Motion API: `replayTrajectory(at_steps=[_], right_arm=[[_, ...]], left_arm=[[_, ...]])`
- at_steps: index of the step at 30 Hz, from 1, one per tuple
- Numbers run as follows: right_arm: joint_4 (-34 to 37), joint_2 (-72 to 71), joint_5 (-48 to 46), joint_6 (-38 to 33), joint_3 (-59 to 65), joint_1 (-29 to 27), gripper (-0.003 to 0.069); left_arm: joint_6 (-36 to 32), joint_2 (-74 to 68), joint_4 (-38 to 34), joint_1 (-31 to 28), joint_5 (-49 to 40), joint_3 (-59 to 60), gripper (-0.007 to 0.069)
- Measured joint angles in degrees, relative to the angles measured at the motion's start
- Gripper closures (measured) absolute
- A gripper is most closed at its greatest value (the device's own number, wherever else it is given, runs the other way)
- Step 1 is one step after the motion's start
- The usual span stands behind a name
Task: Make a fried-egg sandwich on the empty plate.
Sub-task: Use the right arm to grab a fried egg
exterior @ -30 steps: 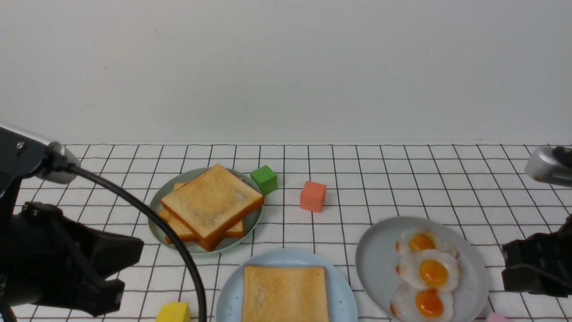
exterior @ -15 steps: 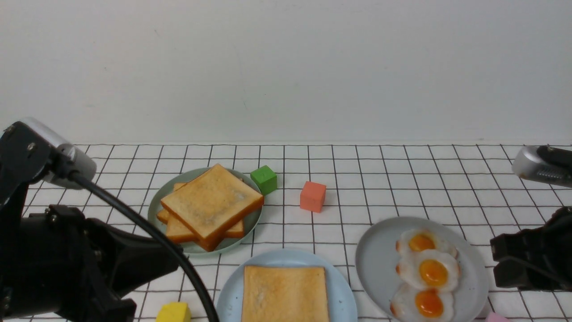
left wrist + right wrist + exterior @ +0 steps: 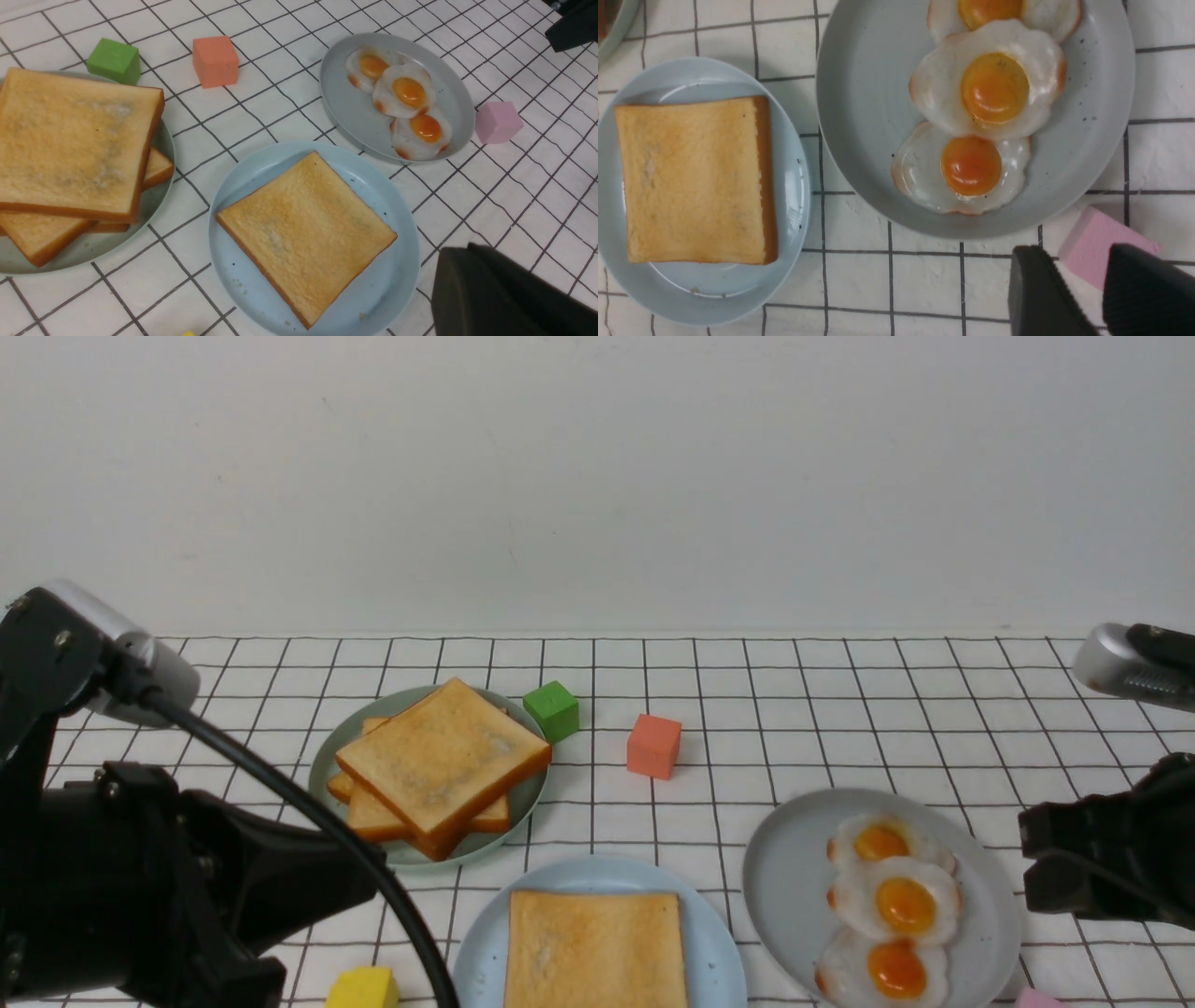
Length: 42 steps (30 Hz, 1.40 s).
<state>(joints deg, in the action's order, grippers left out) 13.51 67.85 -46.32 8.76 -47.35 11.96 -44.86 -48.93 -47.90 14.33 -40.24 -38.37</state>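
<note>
The light blue plate holds one toast slice (image 3: 597, 947) at the front centre. To its right, three fried eggs (image 3: 896, 901) overlap in a row on a grey plate (image 3: 784, 887). A pile of toast slices (image 3: 443, 761) lies on a pale green plate (image 3: 327, 775). My left gripper (image 3: 359, 877) is shut and holds nothing, low at the left; its tips (image 3: 455, 256) hover beside the blue plate (image 3: 397, 261). My right gripper (image 3: 1027, 859) is open and empty, just right of the grey plate; its jaws (image 3: 1076, 254) stand apart above the cloth near the eggs (image 3: 990, 88).
A green cube (image 3: 552, 709) and an orange-red cube (image 3: 653, 745) sit behind the plates. A yellow cube (image 3: 362, 987) is at the front left. A pink cube (image 3: 1101, 242) lies beside the grey plate, under the right jaws. The left arm's cable (image 3: 308, 812) crosses the green plate.
The left arm rose and swung right toward the blue plate, then held still. The right gripper crept left toward the grey plate. Both jaws kept their state.
</note>
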Motion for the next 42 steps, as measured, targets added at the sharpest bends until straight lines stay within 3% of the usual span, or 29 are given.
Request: replayTrajectory(at_steps=[9, 13, 15, 16, 20, 21, 23, 25, 30, 42], right_arm=[[4.21, 9.16, 4.51, -0.37, -2.05, -1.61, 0.0376], [7.29, 15.44, 6.92, -5.78, -2.91, -2.98, 0.0335], [11.45, 19.73, 6.55, -13.82, -4.40, -6.89, 0.0301], [11.97, 19.73, 6.55, -14.57, -4.40, -7.22, 0.0299], [28.63, 25.12, 6.35, -36.70, -4.87, -14.54, 0.0286], [29.46, 25.12, 6.35, -37.71, -4.87, -14.81, 0.0286], [37.95, 28.74, 4.61, -47.31, -4.87, -17.63, 0.0285], [40.70, 31.14, 4.04, -50.40, -4.87, -19.44, 0.0285], [41.63, 32.68, 3.87, -51.58, -4.87, -21.60, 0.0285], [43.80, 36.03, 3.27, -51.92, -4.87, -20.66, 0.0284]], left_arm=[[-2.12, 0.00, -2.67, 0.00, -0.06, 0.00, 0.0638], [-2.36, 0.00, -2.68, 0.00, -0.16, 0.00, 0.0638], [-2.36, 0.00, -2.80, 0.00, -0.67, 0.00, 0.0638], [-2.36, 0.00, -2.80, 0.00, -0.76, 0.00, 0.0638], [-2.36, 0.00, -2.93, 0.00, -1.16, 0.05, 0.0638], [-2.36, 0.00, -2.93, 0.00, -1.16, 0.05, 0.0638], [-2.36, 0.00, -2.96, 0.00, -1.20, 0.05, 0.0638], [-2.36, 0.00, -2.96, 0.00, -1.32, 0.05, 0.0638], [-2.36, 0.00, -2.96, 0.00, -1.65, 0.05, 0.0638], [-2.36, -3.13, -2.96, 0.00, -2.09, 0.05, 0.0638]])
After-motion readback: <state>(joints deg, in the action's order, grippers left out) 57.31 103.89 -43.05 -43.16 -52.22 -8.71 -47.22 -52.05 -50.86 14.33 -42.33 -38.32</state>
